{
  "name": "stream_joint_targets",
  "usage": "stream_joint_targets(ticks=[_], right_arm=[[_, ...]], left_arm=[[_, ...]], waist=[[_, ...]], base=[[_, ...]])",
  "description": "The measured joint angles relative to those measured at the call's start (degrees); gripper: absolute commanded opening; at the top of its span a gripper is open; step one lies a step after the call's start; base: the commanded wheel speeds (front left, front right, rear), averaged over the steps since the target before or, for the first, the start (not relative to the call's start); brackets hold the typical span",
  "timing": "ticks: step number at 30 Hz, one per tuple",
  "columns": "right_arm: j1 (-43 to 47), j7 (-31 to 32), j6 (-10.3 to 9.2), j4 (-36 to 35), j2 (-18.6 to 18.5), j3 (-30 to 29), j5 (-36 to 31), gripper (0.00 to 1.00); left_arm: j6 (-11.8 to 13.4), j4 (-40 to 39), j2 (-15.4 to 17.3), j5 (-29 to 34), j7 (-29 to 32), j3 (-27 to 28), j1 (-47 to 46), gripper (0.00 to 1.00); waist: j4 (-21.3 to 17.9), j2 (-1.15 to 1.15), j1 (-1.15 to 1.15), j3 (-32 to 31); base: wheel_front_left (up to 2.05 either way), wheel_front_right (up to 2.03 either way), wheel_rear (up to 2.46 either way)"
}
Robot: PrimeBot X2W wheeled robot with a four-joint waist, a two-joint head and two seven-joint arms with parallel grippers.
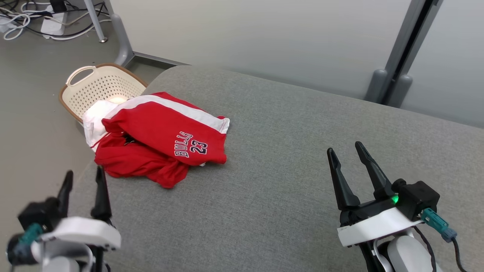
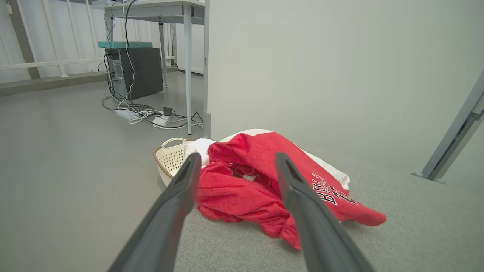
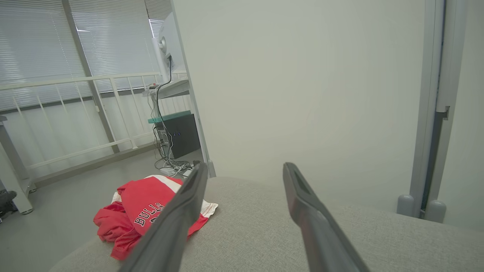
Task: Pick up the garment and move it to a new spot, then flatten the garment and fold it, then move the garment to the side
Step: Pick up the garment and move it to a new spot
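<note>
left gripper (image 1: 84, 172) and right gripper (image 1: 345, 147) stand spread, red garment (image 1: 162, 132) bunched at the left edge of the worktop (image 1: 283, 151), broad grey surface rightward.

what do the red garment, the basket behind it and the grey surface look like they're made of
Garment: thin, limp sports fabric, probably synthetic mesh; it crumples softly and shows fine texture.
Basket: moulded cream plastic, smooth, with rows of punched holes and a brown rim.
Surface: grey woven upholstery cloth, matte and flecked, likely over padding given the rounded edge.
</note>
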Motion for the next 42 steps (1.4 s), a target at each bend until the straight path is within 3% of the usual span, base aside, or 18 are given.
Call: stream_joint_targets(ticks=[11,19,31,41,42], right_arm=[[-1.62,-0.1,0.0,-1.63,-1.05,1.77,-0.38,1.0],[-4.24,-0.14,0.0,-1.91,-1.72,2.78,-0.34,1.0],[-7.47,-0.14,0.0,-2.02,-2.57,3.69,0.09,1.0],[-8.32,-0.14,0.0,-1.81,-3.0,3.91,0.49,1.0],[-8.32,-0.14,0.0,-1.78,-3.03,3.96,0.49,1.0]], left_arm=[[-2.44,0.96,8.77,-7.01,20.33,1.56,-13.86,1.0],[-3.52,12.46,15.36,-13.74,32.32,1.89,-23.37,1.0],[-3.57,31.5,23.2,-15.77,37.09,2.47,-30.89,1.0],[-3.59,43.11,24.24,-16.92,37.86,1.82,-31.55,1.0],[-3.6,43.75,24.25,-17.13,37.45,1.81,-31.55,0.68]], waist=[[-4.84,0.0,0.0,2.06],[-10.3,0.0,0.0,5.39],[-19.58,0.0,0.0,10.3],[-24.36,0.0,0.0,11.08],[-24.49,0.0,0.0,11.02]], base=[[0.0,0.0,0.0],[0.0,0.0,0.0],[0.0,0.0,0.0],[0.0,0.0,0.0],[0.0,0.0,0.0]])
